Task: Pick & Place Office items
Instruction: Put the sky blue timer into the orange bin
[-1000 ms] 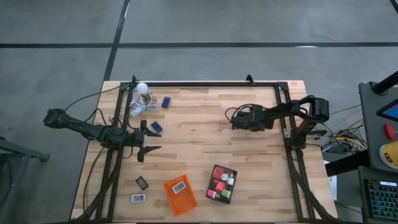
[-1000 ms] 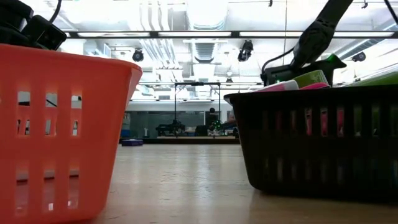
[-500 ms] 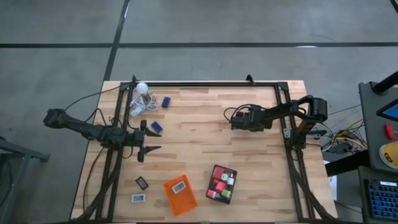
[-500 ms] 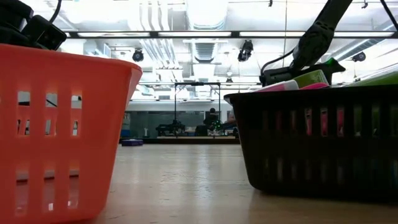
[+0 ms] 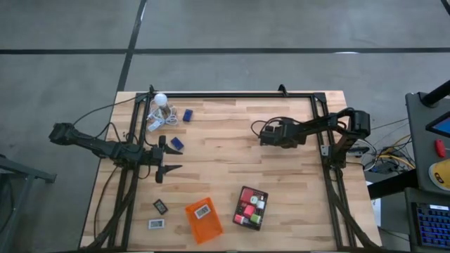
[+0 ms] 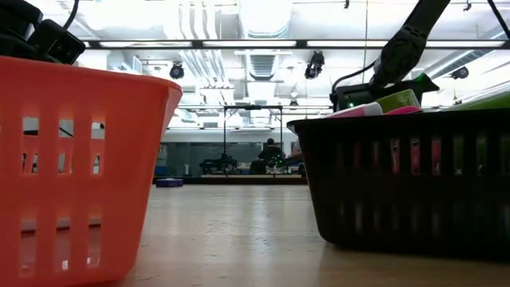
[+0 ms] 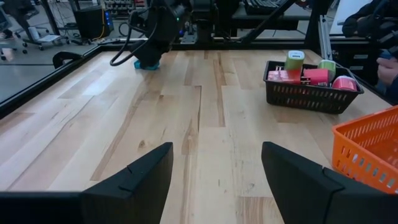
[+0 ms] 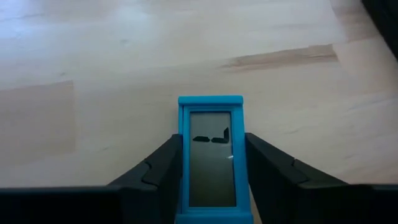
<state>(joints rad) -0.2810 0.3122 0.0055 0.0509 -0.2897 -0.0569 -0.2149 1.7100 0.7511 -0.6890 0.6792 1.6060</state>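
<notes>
My right gripper (image 5: 259,133) is over the table's middle right, shut on a teal-framed box with a grey face (image 8: 210,158); the left wrist view shows that box (image 7: 147,64) low by the table top. My left gripper (image 5: 169,156) waits open at the table's left, touching nothing. Two dark blue blocks (image 5: 188,114) (image 5: 176,143) lie flat near it. A small black rectangle (image 5: 160,206) and a white one (image 5: 156,224) lie near the front left. Red, pink and green pieces (image 5: 249,209) fill the black tray. My right gripper pinches the teal box between its two fingers (image 8: 158,165), one on each long side edge (image 8: 181,162). The fingers lie along the box, and its far end sticks out past them. Whether the box rests on the table or is lifted clear, I cannot tell.
An orange tray (image 5: 193,225) holding a white-labelled piece stands at the front centre, with the black tray (image 5: 241,191) to its right. A white bulb and clear wrapping (image 5: 159,111) lie at the far left corner. Bare wood stretches between the two arms.
My right gripper has shifted a little toward the table's left, closing on the teal box. The left arm has kept still.
</notes>
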